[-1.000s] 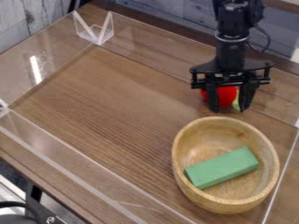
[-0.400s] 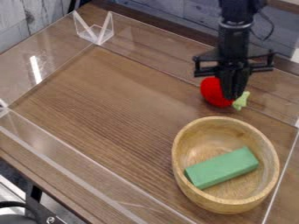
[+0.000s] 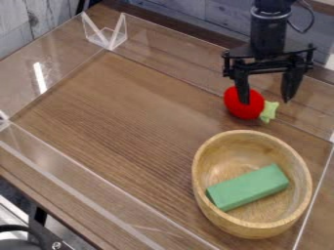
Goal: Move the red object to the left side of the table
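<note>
The red object (image 3: 239, 100), a small toy fruit with a light green stem end (image 3: 271, 113), lies on the table (image 3: 131, 112) at the far right, just behind the wooden bowl. My gripper (image 3: 268, 93) hangs right over it, open, with its black fingers (image 3: 248, 86) pointing down. The left finger overlaps the top of the fruit and the right finger stands past the stem end. Nothing is gripped.
A round wooden bowl (image 3: 206, 156) at the front right holds a green rectangular block (image 3: 248, 187). Low clear acrylic walls (image 3: 39, 73) border the tabletop, with a clear bracket (image 3: 104, 32) at the far left corner. Bare wood stretches to the left.
The gripper stood low around the fruit, then rose and narrowed. Now its fingers are spread wide and sit a little further right. The fruit rests on the table, about where it was before.
</note>
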### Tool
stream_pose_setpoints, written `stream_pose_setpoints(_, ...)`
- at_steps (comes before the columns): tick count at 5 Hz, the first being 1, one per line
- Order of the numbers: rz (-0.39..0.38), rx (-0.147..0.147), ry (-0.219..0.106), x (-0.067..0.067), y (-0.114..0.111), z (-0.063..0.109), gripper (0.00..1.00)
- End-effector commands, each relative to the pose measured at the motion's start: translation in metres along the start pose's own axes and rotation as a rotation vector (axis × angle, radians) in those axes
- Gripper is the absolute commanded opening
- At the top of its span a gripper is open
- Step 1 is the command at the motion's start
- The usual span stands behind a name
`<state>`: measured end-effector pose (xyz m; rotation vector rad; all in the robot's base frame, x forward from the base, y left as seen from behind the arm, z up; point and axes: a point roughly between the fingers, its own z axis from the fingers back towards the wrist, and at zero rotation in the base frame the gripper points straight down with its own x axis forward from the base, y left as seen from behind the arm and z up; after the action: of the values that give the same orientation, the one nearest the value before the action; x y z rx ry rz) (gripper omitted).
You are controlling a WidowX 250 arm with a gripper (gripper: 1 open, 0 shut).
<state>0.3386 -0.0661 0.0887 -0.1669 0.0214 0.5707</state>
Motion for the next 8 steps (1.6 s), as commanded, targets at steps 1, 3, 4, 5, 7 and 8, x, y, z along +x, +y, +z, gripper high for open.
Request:
stream_pose_setpoints(1, -0.008, -0.053, -0.052, 0.01, 0.01, 0.024, 1.0)
stream_pose_setpoints(3, 0.201, -0.08, -0.063, 0.021, 0.024, 0.023, 1.0)
stream_pose_setpoints(4, 0.307, -0.092, -0.074, 0.029, 0.031, 0.014, 1.0)
stream_pose_setpoints(5, 0.371, -0.09, -0.08, 0.035, 0.036, 0.004, 1.0)
stream_pose_setpoints(7, 0.405, -0.074, -0.079, 0.048, 0.035, -0.01, 1.0)
stream_pose_setpoints(8, 0.42, -0.067, -0.079, 0.048, 0.023, -0.018, 1.0)
